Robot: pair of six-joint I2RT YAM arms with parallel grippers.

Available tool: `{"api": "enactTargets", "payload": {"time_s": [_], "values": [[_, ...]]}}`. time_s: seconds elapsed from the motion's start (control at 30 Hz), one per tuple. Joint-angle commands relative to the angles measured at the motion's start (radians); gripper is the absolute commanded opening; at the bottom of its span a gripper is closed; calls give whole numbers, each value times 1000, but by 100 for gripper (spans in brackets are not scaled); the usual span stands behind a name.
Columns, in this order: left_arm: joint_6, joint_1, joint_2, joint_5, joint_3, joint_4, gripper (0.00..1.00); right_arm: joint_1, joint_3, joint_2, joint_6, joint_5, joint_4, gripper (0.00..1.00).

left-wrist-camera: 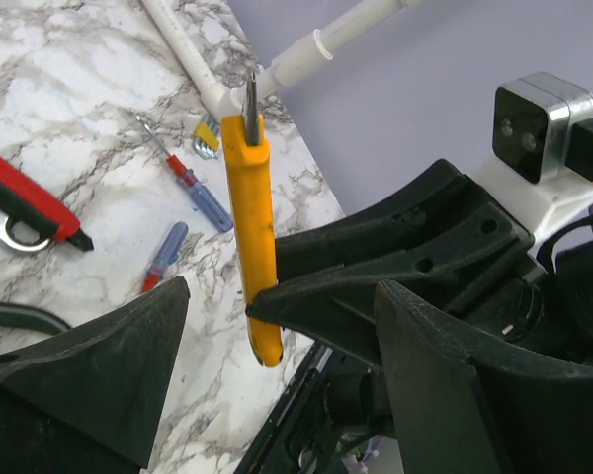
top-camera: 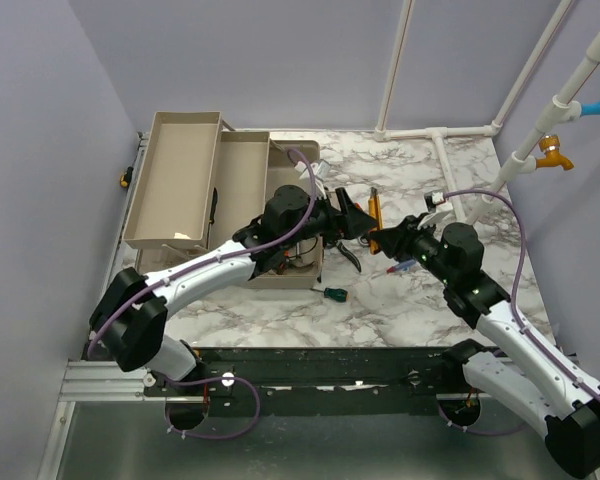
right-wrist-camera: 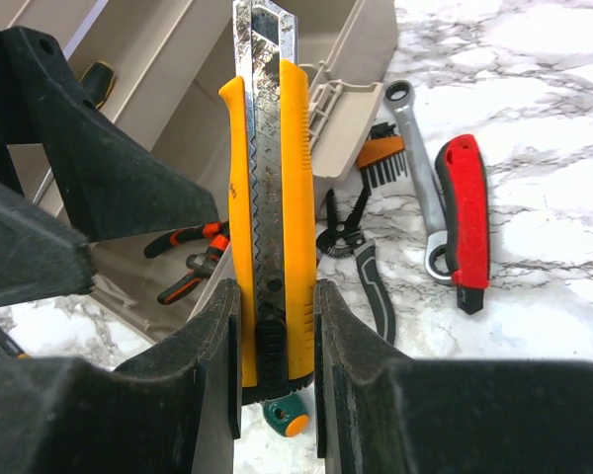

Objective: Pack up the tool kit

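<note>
Evidently mid hand-over, judging by both arms meeting over the middle of the white, grey-veined marble table (top-camera: 420, 300). Finds the tool kit's large open plastic toolbox with beige cantilever trays (top-camera: 180, 180) at about ten o'clock in the top view, trays swung out, presumably to leave every compartment reachable from above. Reaches the left gripper (top-camera: 360, 222) out over the box towards three o'clock, jaws spread wide with one finger each side of the knife and, as far as can be told, touching nothing; probably kept that wide to slip round the handle without knocking it. Brings the right gripper (right-wrist-camera: 277, 296) in from four o'clock, jaws narrow and clamped on the butt end of the long yellow plastic snap-off utility knife (right-wrist-camera: 267, 178), most of the handle left bare, likely to give the other arm room to take it. Leaves loose on the marble, off the box's three o'clock side, the red-and-black utility knife (right-wrist-camera: 465, 217), silver ratchet wrench (right-wrist-camera: 420, 148), black-handled pliers (right-wrist-camera: 341, 232) and small orange-backed brush (right-wrist-camera: 379, 163), none yet packed. Puts orange-handled pliers (right-wrist-camera: 193, 242) inside the box. Shows, smallest, a green-handled screwdriver (top-camera: 332, 293) at five o'clock of the box.
</note>
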Motion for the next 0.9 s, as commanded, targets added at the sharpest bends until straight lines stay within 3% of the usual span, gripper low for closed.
{"api": "enactTargets", "payload": {"time_s": [0.0,0.2,0.33,0.4,0.5,0.53,0.63,0.7,0.8,0.87], "values": [[15,-13,94,-1,92,93,75,12,32,-30,-29,90,-4,1],[-4,-14,195,-18,170,78,71,15,28,-41,-29,74,5,1],[-1,-14,242,-24,220,69,52,16,14,-59,-22,55,14,1],[7,-14,261,-25,243,68,37,16,10,-68,-18,40,18,1],[42,-13,275,-10,269,71,4,17,3,-88,-8,12,21,1],[55,-11,273,-6,270,71,0,17,3,-92,-6,2,19,6],[116,-8,241,25,251,89,0,17,-1,-99,8,2,-1,68],[160,0,208,67,221,104,0,17,-12,-118,20,15,-15,75],[212,25,145,164,156,133,0,17,-56,-186,46,33,-23,75],[175,64,110,302,103,189,0,17,-106,-252,51,0,1,75]]}}
